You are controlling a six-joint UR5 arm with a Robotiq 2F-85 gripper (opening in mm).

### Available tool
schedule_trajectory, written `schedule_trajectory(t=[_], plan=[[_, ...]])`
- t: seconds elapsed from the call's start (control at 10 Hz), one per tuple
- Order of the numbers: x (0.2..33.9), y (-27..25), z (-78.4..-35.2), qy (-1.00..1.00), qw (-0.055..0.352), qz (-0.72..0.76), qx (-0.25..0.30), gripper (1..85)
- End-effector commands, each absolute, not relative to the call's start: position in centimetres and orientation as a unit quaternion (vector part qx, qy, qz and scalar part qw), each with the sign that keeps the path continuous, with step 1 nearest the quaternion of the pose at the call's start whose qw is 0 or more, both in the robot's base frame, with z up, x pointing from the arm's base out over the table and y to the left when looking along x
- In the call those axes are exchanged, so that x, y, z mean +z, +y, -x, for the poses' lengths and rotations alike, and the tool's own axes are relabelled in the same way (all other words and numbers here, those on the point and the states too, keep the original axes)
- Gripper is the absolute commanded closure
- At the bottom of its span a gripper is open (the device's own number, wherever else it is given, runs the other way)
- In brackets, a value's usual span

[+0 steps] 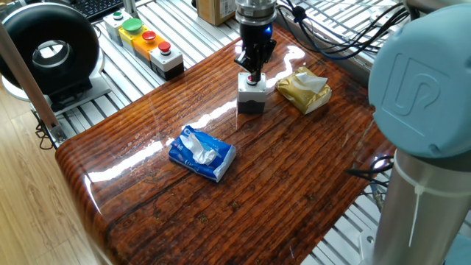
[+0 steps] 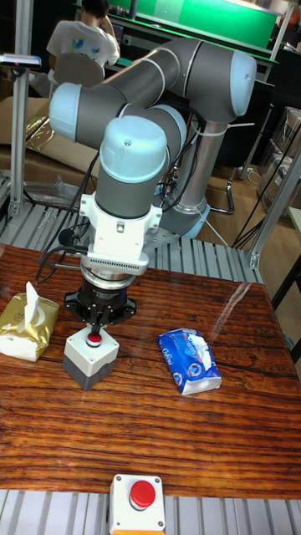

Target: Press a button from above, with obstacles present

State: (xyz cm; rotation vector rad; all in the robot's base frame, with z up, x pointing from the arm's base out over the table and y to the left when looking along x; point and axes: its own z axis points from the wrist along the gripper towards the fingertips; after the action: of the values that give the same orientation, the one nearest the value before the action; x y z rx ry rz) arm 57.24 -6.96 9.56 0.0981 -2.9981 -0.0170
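Note:
A small box with a white top and grey sides point(image 1: 252, 93) point(image 2: 89, 358) carries a red button point(image 1: 255, 79) point(image 2: 95, 338) on the far part of the wooden table. My gripper point(image 1: 254, 73) point(image 2: 97, 331) points straight down on it, fingertips together and touching the button's top. The gold-tan foil packet point(image 1: 304, 90) point(image 2: 28, 327), with tissue poking out, lies close beside the box. A blue-and-white tissue pack point(image 1: 202, 153) point(image 2: 190, 360) lies apart from it, nearer the table's middle.
A row of button boxes point(image 1: 143, 42) sits on the metal frame beyond the table's left corner, and another red-button box point(image 2: 140, 501) at its edge. A black round device point(image 1: 50, 50) stands far left. My arm's base point(image 1: 423, 132) fills the right.

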Motion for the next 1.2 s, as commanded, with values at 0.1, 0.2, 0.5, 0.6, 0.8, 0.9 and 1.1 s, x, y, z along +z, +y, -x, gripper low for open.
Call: schedule_trajectory(t=[0.1, 0.2, 0.5, 0.6, 0.8, 0.9, 1.1], plan=[[9.9, -6.6, -57.3, -0.997, 0.074, -0.027, -0.007, 84.3], [10.1, -6.5, -57.3, -0.997, 0.075, -0.025, -0.006, 84.3], [10.0, -6.6, -57.4, -0.997, 0.076, -0.025, -0.005, 84.3], [10.0, -6.6, -57.4, -0.997, 0.076, -0.025, -0.005, 84.3], [9.8, -6.7, -57.4, -0.997, 0.076, -0.027, -0.005, 84.3], [9.6, -6.6, -57.5, -0.997, 0.076, -0.028, -0.006, 84.3], [8.6, -6.5, -57.7, -0.997, 0.075, -0.032, -0.01, 84.3]])
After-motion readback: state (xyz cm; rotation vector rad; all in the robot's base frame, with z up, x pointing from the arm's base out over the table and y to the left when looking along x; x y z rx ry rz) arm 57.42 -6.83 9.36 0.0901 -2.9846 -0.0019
